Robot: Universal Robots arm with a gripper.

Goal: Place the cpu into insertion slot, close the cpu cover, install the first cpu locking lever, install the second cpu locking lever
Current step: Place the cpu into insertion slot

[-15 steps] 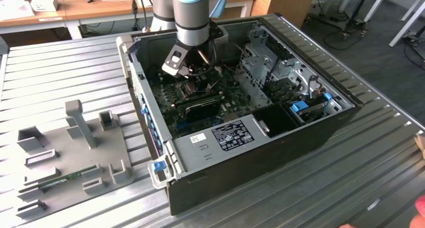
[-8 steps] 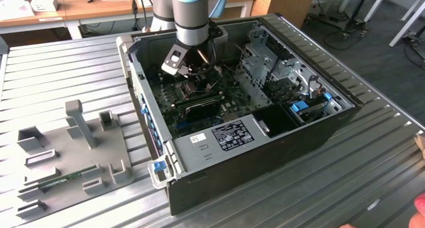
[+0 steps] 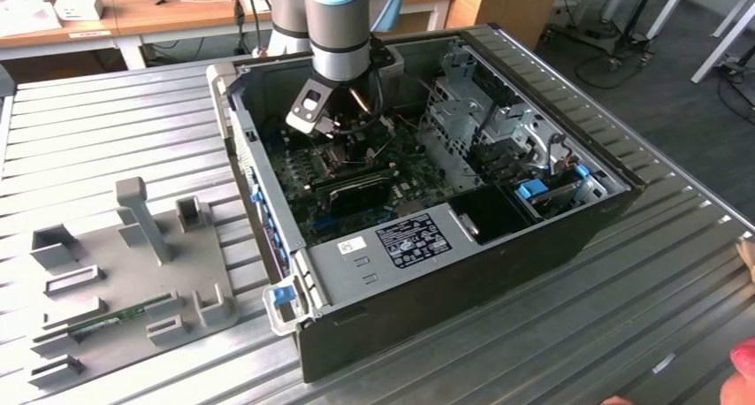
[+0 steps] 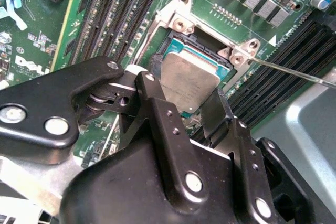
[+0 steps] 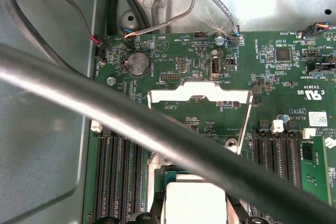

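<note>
Inside the open computer case [image 3: 390, 317], my pincer [image 4: 184, 92] grips the cpu [image 4: 191, 74] right at the insertion slot [image 4: 198, 43], seating unconfirmed, cpu cover [image 5: 168, 96] flipped open, a locking lever [image 4: 294, 71] swung free: by my reckoning no step finished yet.

1 cpu [image 4: 189, 77], 1 insertion slot [image 4: 200, 43], 1 cpu cover [image 5: 173, 96], 1 gripper [image 4: 186, 100], 1 coin-cell battery [image 5: 137, 63], 1 computer case [image 3: 472, 286].
</note>
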